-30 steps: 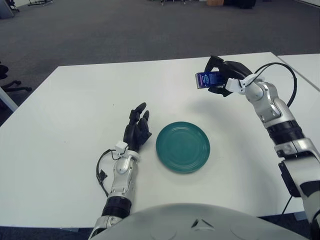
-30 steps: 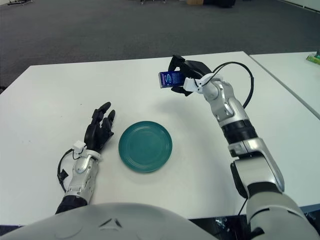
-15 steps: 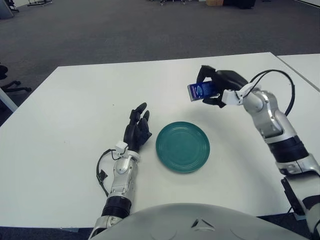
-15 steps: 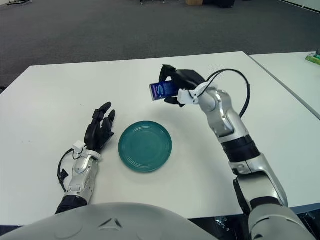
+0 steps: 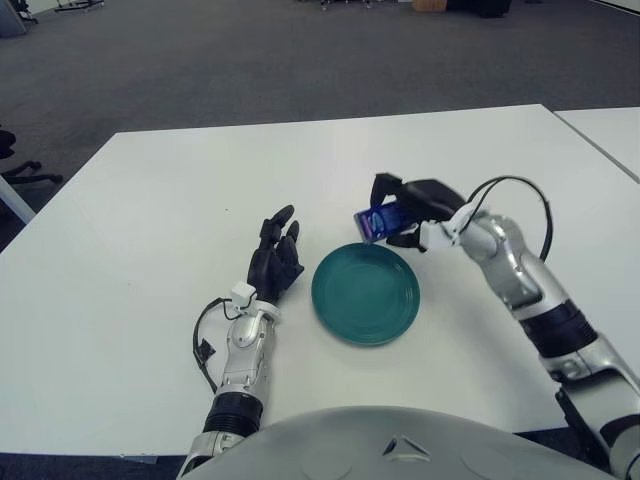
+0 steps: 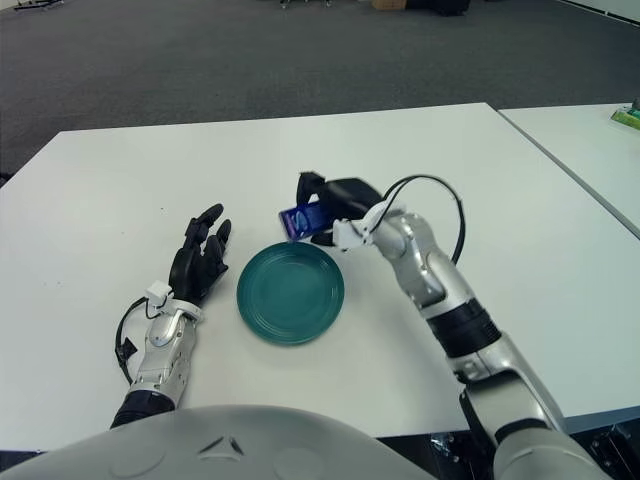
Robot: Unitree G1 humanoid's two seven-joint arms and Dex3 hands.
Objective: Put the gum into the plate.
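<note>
Glossy blue gum pack (image 5: 378, 221), smooth teal plate (image 5: 366, 294) perhaps plastic, matt white table (image 5: 130, 220)

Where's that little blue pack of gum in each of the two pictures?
Left eye view: the gum sits right of centre, held in the right hand just above the far rim of the green plate.
Right eye view: the gum sits left of centre, again above the plate's far rim.
Shared landmark: the green plate.

Head stereo pair, looking forward-down, sharing one table (image 5: 120, 250) (slightly offset)
</note>
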